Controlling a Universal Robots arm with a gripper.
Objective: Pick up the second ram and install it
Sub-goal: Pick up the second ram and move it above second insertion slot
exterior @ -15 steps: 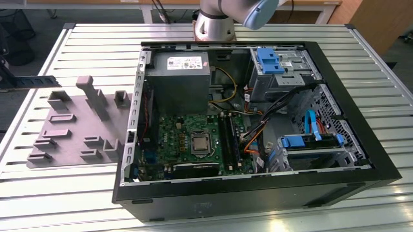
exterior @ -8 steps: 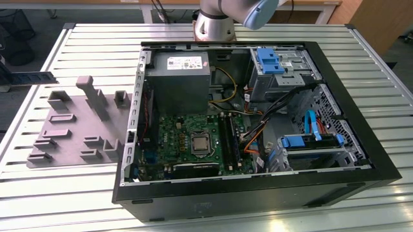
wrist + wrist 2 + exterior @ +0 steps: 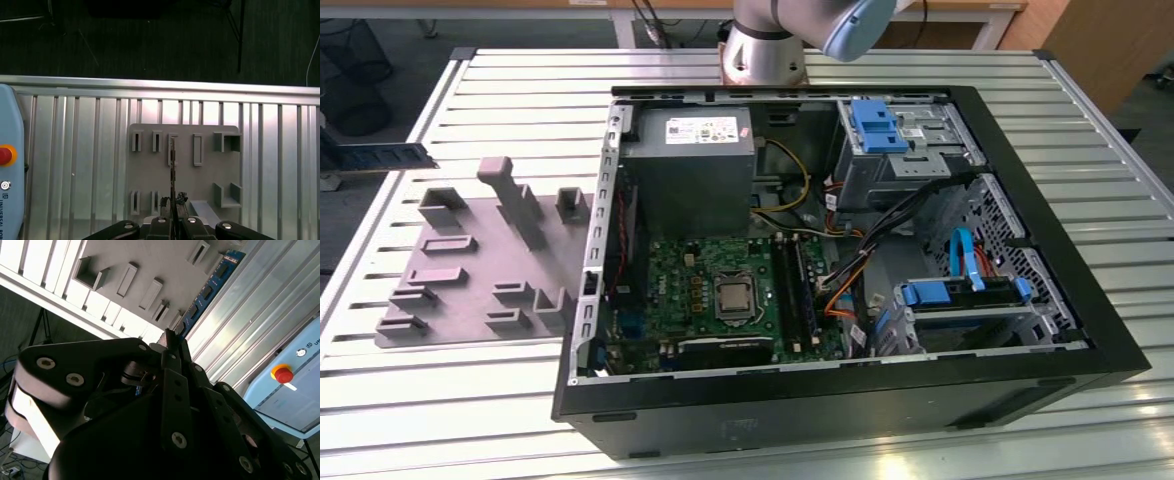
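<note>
Gripper [image 3: 173, 201] is pinching the second ram [image 3: 210, 287] by one end, stick poking straight out lengthwise, up by the grey fixture plate [image 3: 470, 272]. Motherboard slots [image 3: 791, 285] sit well off toward the exterior view's right.

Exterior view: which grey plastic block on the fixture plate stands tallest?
The narrow grey plastic post in the far row of the grey fixture plate; it rises well above the squat blocks around it.
</note>
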